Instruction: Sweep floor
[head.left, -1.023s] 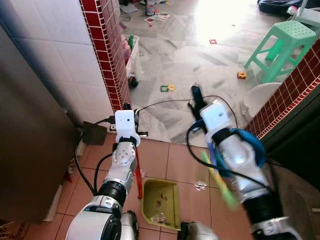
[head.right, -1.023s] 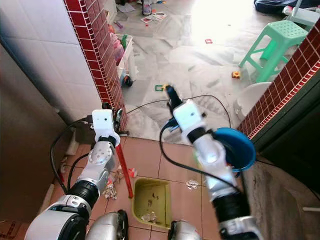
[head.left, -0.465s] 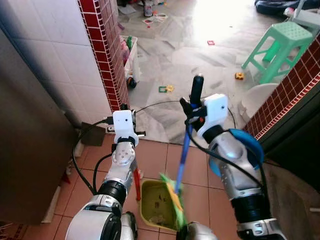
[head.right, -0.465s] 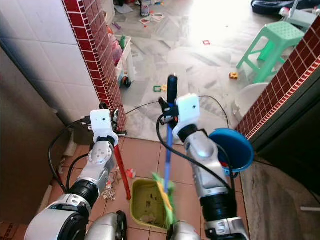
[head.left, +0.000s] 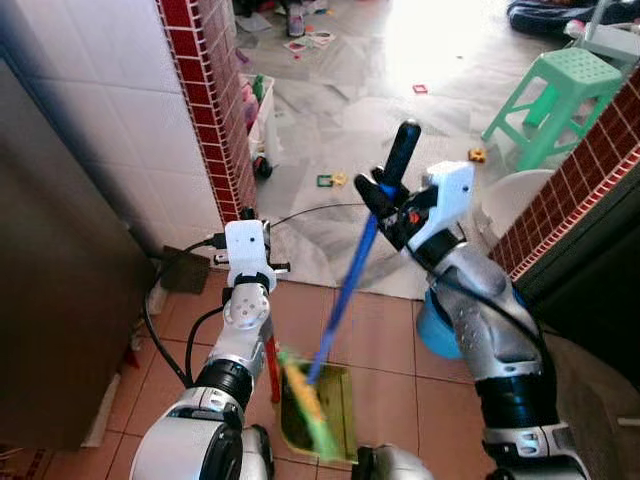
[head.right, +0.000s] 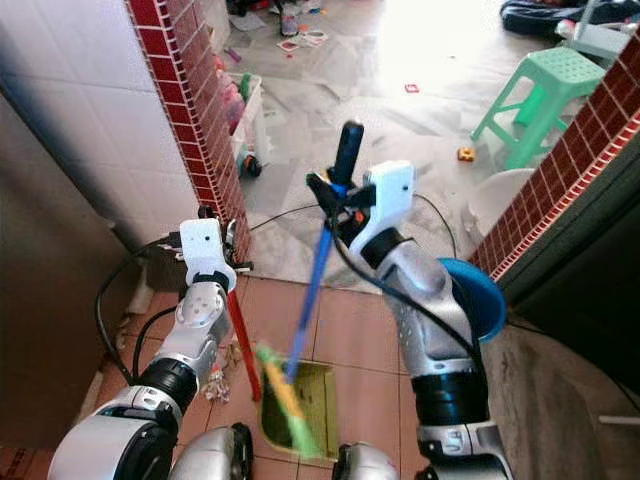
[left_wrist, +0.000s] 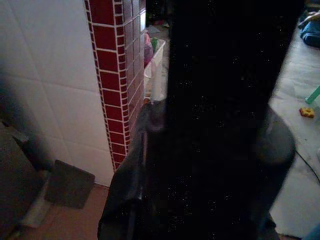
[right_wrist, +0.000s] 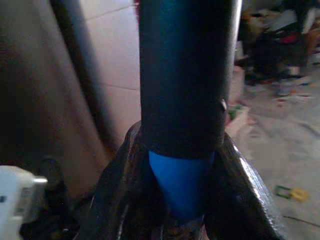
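Left eye view: right gripper clamped on the broom handle; the green bristles, blurred, have swung from the right of the dustpan a second ago across to its left edge, so a sweep stroke into the pan is under way.

Right eye view: left gripper steadies the dustpan's red handle; grip state cannot be told. Litter beside it remains.

Left wrist view: dark, red brick pillar visible.

Right wrist view: fingers pinch the blue shaft.

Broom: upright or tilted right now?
Tilted. The right hand grips the broom near its black top; the blue shaft slants down toward the robot's left, bristles over the dustpan.
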